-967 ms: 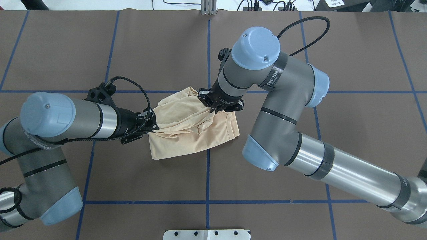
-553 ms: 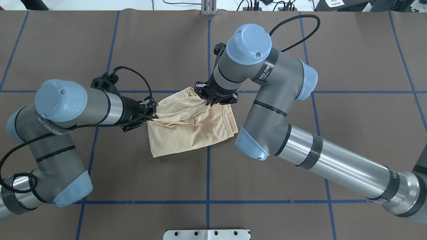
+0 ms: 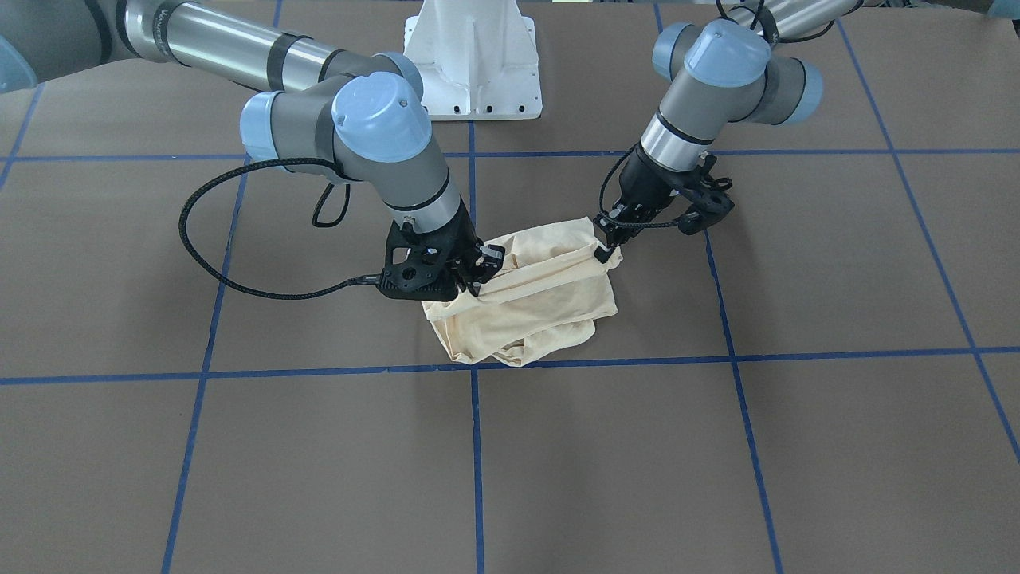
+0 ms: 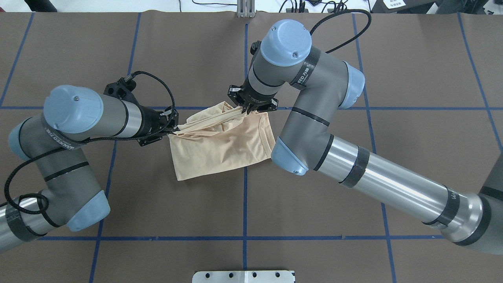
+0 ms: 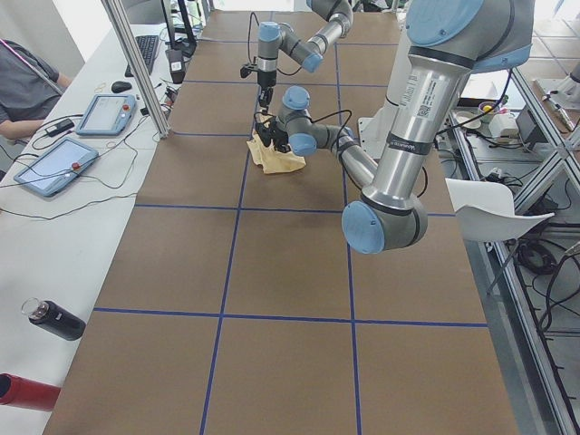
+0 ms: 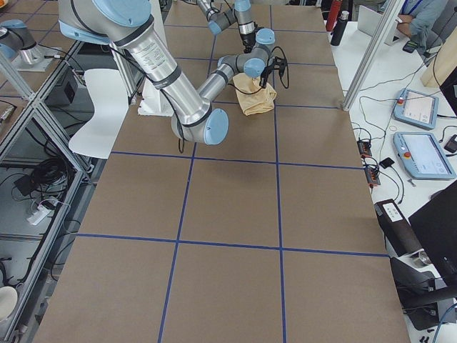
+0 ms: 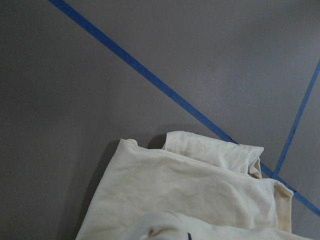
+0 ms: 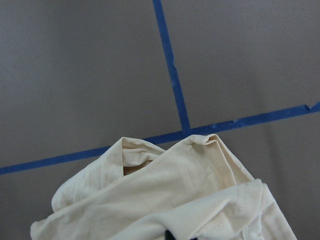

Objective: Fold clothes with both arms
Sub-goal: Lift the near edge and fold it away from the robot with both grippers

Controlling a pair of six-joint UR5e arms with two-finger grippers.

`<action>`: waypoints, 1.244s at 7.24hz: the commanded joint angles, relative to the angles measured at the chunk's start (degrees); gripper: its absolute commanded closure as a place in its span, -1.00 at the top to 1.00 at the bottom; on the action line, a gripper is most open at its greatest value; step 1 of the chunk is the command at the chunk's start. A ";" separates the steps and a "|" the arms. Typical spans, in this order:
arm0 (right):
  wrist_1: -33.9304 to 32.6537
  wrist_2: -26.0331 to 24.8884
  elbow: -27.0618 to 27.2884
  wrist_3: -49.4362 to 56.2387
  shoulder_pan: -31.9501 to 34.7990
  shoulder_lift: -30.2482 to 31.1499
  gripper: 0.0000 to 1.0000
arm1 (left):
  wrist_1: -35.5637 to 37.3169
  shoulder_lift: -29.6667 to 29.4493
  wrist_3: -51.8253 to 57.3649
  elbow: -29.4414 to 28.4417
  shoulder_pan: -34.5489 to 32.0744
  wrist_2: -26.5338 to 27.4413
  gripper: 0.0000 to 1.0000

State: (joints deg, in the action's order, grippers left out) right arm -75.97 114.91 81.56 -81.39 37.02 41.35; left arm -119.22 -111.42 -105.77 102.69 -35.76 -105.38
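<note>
White base plate is noted at the near edge of the brown table, which is marked off by blue tape lines. Left arm is bent in from the near left; right arm is stretched in from the near right. Cream T-shirt is found bunched at mid-table. It is laid mostly left of the centre tape line and crosses it, with its lower layers flat on the surface. Left gripper is clamped on the shirt's left edge and held low, pointed steeply down. Further on, right gripper is pointed down and pinched onto a gather of cloth at the shirt's far right corner, just beside the tape crossing. A ridge of fabric is drawn taut between the two grips and lifted off the layers beneath. Beyond the far edge, loose black cables are seen on a white surface.
</note>
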 commanded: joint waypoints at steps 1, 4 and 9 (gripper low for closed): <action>1.00 -0.22 -1.92 -0.09 0.07 -0.31 -1.00 | -0.31 -1.51 0.04 -2.83 -0.10 0.09 -1.00; 1.18 -0.13 -2.89 -0.44 0.07 -0.83 -0.78 | -0.31 -2.40 -0.05 -4.25 -0.02 0.09 -1.00; 1.27 -0.31 -7.99 -0.79 0.59 -4.09 0.97 | -0.13 -1.97 0.04 -3.99 -1.33 0.26 0.03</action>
State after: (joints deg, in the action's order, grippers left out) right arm -74.74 114.49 73.79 -82.02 37.20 37.35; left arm -119.39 -113.67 -105.80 98.67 -36.73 -105.25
